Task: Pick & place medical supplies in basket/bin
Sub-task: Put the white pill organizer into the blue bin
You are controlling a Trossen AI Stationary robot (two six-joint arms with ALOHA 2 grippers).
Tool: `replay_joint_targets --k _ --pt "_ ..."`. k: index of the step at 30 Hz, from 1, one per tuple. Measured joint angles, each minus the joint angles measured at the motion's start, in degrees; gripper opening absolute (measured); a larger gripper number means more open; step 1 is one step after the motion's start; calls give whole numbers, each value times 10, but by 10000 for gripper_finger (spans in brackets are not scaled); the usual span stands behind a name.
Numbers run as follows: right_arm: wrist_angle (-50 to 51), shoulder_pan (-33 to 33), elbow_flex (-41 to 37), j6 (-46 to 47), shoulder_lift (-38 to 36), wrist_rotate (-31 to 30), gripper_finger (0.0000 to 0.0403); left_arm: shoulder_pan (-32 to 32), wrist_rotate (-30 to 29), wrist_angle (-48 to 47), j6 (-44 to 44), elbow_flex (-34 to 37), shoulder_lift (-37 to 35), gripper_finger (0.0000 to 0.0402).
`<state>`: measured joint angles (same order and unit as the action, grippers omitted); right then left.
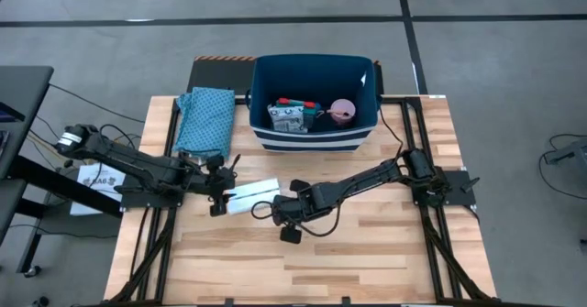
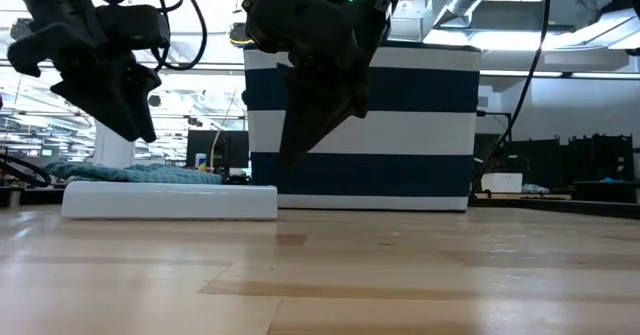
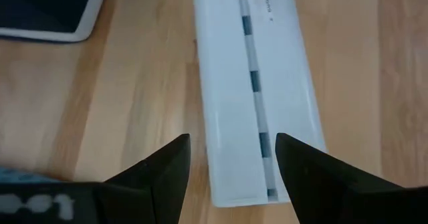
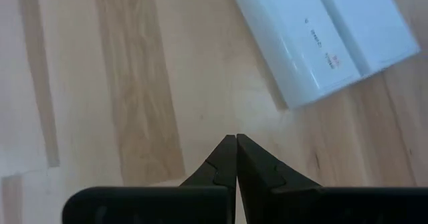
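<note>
White compartment tray (image 1: 251, 195) flat on the tabletop (image 1: 367, 252), in front of the navy bin (image 1: 314, 131), which holds the teal-and-red box (image 1: 292, 115) and pink roll (image 1: 342, 111). My left gripper (image 3: 231, 158) hovers over the tray's end, fingers apart. My right gripper (image 4: 236, 158) beside the tray, fingers together.

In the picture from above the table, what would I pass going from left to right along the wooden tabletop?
Teal patterned cloth → left gripper → white compartment tray → right gripper → right arm's base. The navy bin sits behind these, so I leave it out.
</note>
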<state>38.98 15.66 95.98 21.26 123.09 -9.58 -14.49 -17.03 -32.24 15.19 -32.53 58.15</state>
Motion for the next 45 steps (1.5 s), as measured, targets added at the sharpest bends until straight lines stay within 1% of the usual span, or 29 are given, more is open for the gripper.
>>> replay_joint_targets --k 4,7,14,18,23,26,30,34,39,45 --pt "-5 1 0 -1 -1 4 0 4 -14 -1 11 0 0 209" --pt "-6 4 0 -2 -2 5 0 4 -35 0 20 0 0 209" --pt "-7 10 0 -2 -2 7 0 4 -98 -2 70 0 0 208" --pt "-7 10 0 -2 -2 6 0 4 -104 -12 109 0 0 208" --pt "-12 11 0 -2 -2 6 0 4 -89 -11 112 0 0 208" --pt "-17 11 0 -3 -2 6 0 4 -86 -13 94 0 0 208" --pt "-21 11 0 -7 -2 5 0 7 -60 -13 92 0 0 208" --pt "-22 11 0 -8 -2 5 0 25 -33 -13 79 0 0 211" --pt "-22 11 0 -8 -2 5 0 54 -2 -13 55 0 0 234" --pt "-22 11 0 -9 -2 5 0 75 11 -17 36 0 0 271"
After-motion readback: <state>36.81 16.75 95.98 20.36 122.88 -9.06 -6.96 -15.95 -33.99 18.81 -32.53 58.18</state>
